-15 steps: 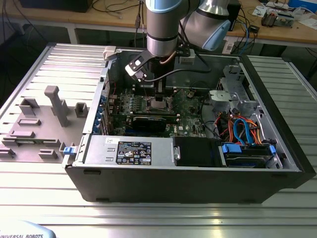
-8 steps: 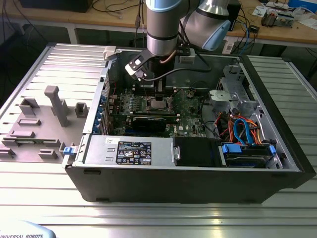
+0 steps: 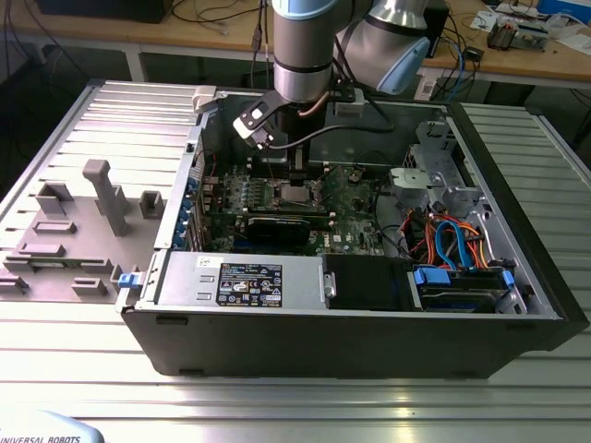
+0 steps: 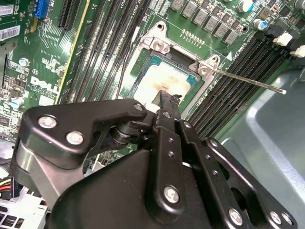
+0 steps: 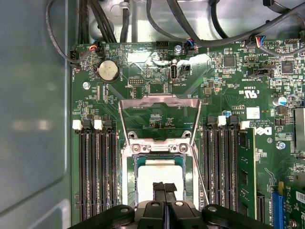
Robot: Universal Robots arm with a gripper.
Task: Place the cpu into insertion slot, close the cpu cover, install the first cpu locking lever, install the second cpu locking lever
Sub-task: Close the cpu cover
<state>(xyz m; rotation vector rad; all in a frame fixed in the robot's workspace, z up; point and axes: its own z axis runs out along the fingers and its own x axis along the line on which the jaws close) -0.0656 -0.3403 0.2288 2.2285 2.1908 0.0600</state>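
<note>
The cpu [image 5: 159, 169] lies flat in the insertion slot [image 5: 127, 164], its silvery top stained; it also shows in the second wrist view [image 4: 164, 78] and, small, in the exterior view [image 3: 295, 194]. The cpu cover [image 5: 159, 100] stands swung open beyond the socket, so green board shows through its window. My gripper [image 5: 164, 187] hangs just over the chip's near edge with its black fingertips [image 4: 167, 98] pressed together and nothing between them. A thin locking lever [image 4: 248, 81] sticks out unlatched from the socket's corner. The arm reaches down into the case [image 3: 297, 180].
Black memory slots [image 5: 95, 176] flank the socket on both sides. A black graphics card [image 3: 277, 226], a power supply [image 3: 240, 277] and coloured cables [image 3: 443, 240] fill the case. A grey fixture plate [image 3: 102, 198] lies at the exterior view's left.
</note>
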